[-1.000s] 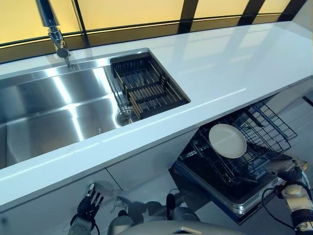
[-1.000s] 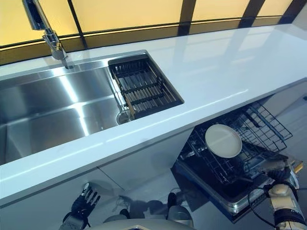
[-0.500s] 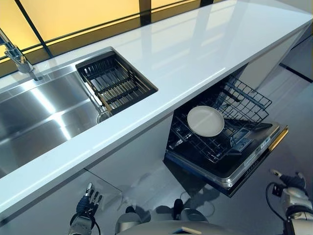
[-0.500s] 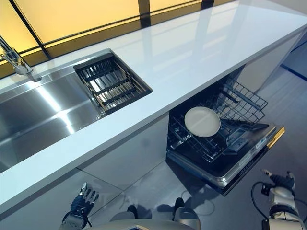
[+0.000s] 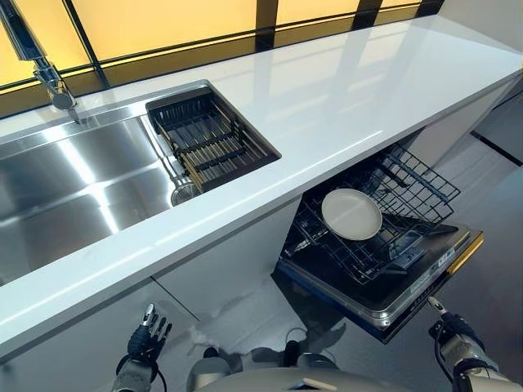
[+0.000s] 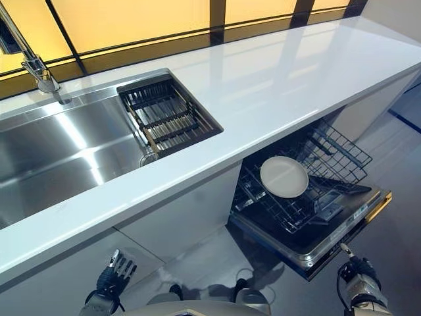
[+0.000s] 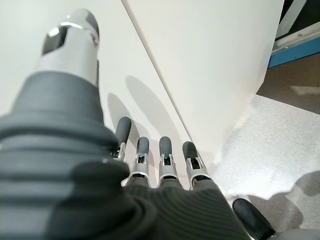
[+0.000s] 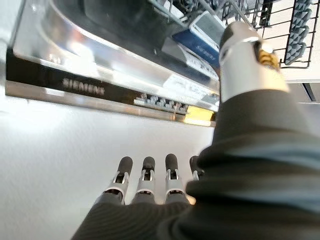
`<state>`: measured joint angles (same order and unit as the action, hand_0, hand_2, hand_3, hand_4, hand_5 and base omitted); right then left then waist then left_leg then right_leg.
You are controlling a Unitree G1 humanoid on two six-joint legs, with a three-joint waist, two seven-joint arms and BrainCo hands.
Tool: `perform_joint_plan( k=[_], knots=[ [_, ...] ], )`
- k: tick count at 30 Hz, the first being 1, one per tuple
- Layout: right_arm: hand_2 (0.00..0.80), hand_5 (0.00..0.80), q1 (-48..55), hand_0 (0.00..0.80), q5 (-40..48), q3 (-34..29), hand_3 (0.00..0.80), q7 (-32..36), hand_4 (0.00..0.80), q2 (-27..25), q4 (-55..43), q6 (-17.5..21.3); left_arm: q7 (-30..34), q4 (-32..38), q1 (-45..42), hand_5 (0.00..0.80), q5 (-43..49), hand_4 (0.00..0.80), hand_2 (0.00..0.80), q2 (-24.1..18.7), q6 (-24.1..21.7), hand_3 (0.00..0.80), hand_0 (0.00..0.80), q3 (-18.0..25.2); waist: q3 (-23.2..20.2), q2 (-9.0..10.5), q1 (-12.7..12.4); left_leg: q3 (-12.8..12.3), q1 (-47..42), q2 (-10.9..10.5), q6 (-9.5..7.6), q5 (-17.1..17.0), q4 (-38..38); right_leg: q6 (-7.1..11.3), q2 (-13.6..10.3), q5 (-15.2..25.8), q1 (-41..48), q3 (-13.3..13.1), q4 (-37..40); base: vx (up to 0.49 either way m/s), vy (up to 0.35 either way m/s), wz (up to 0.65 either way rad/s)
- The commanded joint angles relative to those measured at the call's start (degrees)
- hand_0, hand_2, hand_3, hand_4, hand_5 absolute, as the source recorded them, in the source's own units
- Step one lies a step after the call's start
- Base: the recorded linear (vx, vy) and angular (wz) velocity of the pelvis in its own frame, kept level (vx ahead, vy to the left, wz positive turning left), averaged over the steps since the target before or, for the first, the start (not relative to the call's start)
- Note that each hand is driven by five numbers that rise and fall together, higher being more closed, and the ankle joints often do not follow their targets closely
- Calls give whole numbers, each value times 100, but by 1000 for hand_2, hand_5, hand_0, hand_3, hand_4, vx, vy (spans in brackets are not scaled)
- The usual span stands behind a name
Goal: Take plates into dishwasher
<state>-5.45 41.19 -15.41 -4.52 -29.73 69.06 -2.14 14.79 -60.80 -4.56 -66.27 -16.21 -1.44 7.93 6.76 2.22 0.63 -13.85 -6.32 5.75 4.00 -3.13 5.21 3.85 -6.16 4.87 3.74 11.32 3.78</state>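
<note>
Since plate [image 5: 351,214] lies flat on pulled-out dishwasher rack [image 5: 413,181], loading looks done. My right hand [image 8: 145,192] and left hand [image 7: 160,162] hang spread, empty. Next: I push rack in, lift door [image 5: 409,282].

Plate [image 5: 351,214] in dishwasher rack [image 5: 384,204] under the counter [image 5: 327,106], sink [image 5: 73,180] left, drainer basket [image 5: 208,139] inside sink

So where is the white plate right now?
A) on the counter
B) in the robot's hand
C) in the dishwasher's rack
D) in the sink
C: the white plate lies on the dark wire rack pulled out over the open dishwasher door; the left hand and the right hand are open and hold nothing.
</note>
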Motion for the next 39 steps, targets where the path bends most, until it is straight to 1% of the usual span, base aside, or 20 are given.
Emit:
perform_joint_plan(
  k=[1, 3, 5, 6, 8, 12, 18, 19, 20, 22, 27, 32, 39],
  knots=[
    [0, 0, -542, 0, 325, -200, 0, 190, 0, -305, 319, 92, 438, 254, 1127, 0, -193, 0, 0, -262, -356, 0, 0, 373, 70, -333, -86, -121, -147, -429, -348, 392, -21, 198, 22, -480, -75, -157, -787, -57, -102, 1],
    [0, 0, -572, 0, 556, -177, 0, 304, 0, -287, 342, 28, 487, 259, 1159, 0, -127, 0, 0, -235, -329, 0, 0, 313, 129, -403, -79, -76, -59, -421, -320, 358, -21, 161, 58, -531, -160, -151, -826, -96, -101, 1],
    [0, 0, -614, 0, 591, -175, 0, 320, 0, -320, 361, 11, 515, 245, 1192, 0, -151, 0, 0, -228, -335, 0, 0, 295, 161, -441, -75, -40, 8, -417, -305, 332, -21, 146, 72, -558, -231, -151, -872, -141, -42, 3],
    [0, 0, -715, 0, 677, -128, 0, 319, 0, -365, 398, 26, 569, 237, 1285, 0, -291, 0, 0, -246, -343, 0, 0, 264, 288, -530, -71, 28, 142, -418, -267, 270, -21, 117, 81, -585, -365, -151, -921, -184, -36, 4],
    [0, 0, -770, 0, 717, -113, 0, 320, 0, -388, 408, 11, 581, 253, 1335, 0, -356, 0, 0, -247, -363, 0, 0, 252, 349, -575, -60, 69, 215, -419, -245, 232, -21, 106, 81, -584, -438, -151, -943, -155, -37, 12],
    [0, 0, -813, 0, 762, -113, 0, 377, 0, -389, 477, 3, 660, 303, 1365, 0, -374, 0, 0, -177, -434, 0, 0, 264, 466, -679, -35, 91, 304, -429, -205, 204, -21, 81, 61, -599, -505, -123, -938, -91, -38, 8],
    [0, 0, -850, 0, 820, -103, 0, 519, 0, -521, 503, -10, 745, 355, 1453, 0, -500, 0, 0, -108, -489, 0, 0, 198, 615, -928, 12, 104, 430, -503, -153, 145, -24, 44, -56, -691, -667, -46, -1072, -64, 29, 1],
    [0, 0, -864, 0, 790, -85, 0, 570, 0, -557, 489, 24, 770, 371, 1466, 0, -542, 0, 0, -80, -514, 0, 0, 171, 654, -1009, 24, 105, 454, -531, -147, 126, -30, 32, -91, -725, -712, -30, -1136, -52, 52, 2],
    [0, 0, -876, 0, 785, -73, 0, 580, 0, -569, 481, 28, 777, 379, 1467, 0, -559, 0, 0, -70, -515, 0, 0, 162, 665, -1036, 26, 103, 459, -539, -143, 122, -32, 30, -104, -737, -726, -25, -1154, -53, 60, 4],
    [0, 0, -943, 0, 760, -26, 0, 634, 0, -626, 450, 46, 806, 408, 1496, 0, -628, 0, 0, -50, -514, 0, 0, 114, 711, -1152, 38, 98, 486, -576, -135, 110, -39, 16, -156, -783, -790, 1, -1235, -49, 55, 5],
    [0, 0, -1110, 0, 572, 116, 0, 1071, 0, -736, 399, 203, 944, 394, 1488, 0, -710, 0, 0, 116, -554, 0, 0, 7, 760, -1382, 56, 87, 497, -670, -142, 115, -46, -23, -236, -876, -846, 37, -1338, -10, 67, 4],
    [0, 0, -1176, 0, 383, 279, 0, 1545, 0, -728, 307, 509, 962, 403, 1388, 0, -667, 0, 0, 194, -539, 0, 0, -45, 717, -1441, 35, 81, 459, -697, -147, 127, -42, -33, -271, -908, -809, 87, -1353, 22, 16, 4],
    [0, 0, -1385, 0, 342, 530, 0, 2126, 0, -769, 41, 834, 996, 337, 1305, 0, -655, 0, 0, 220, -491, 0, 0, -128, 657, -1445, 51, 42, 377, -697, -139, 130, -46, -50, -295, -930, -733, 119, -1364, 46, 9, 2]
  ],
)
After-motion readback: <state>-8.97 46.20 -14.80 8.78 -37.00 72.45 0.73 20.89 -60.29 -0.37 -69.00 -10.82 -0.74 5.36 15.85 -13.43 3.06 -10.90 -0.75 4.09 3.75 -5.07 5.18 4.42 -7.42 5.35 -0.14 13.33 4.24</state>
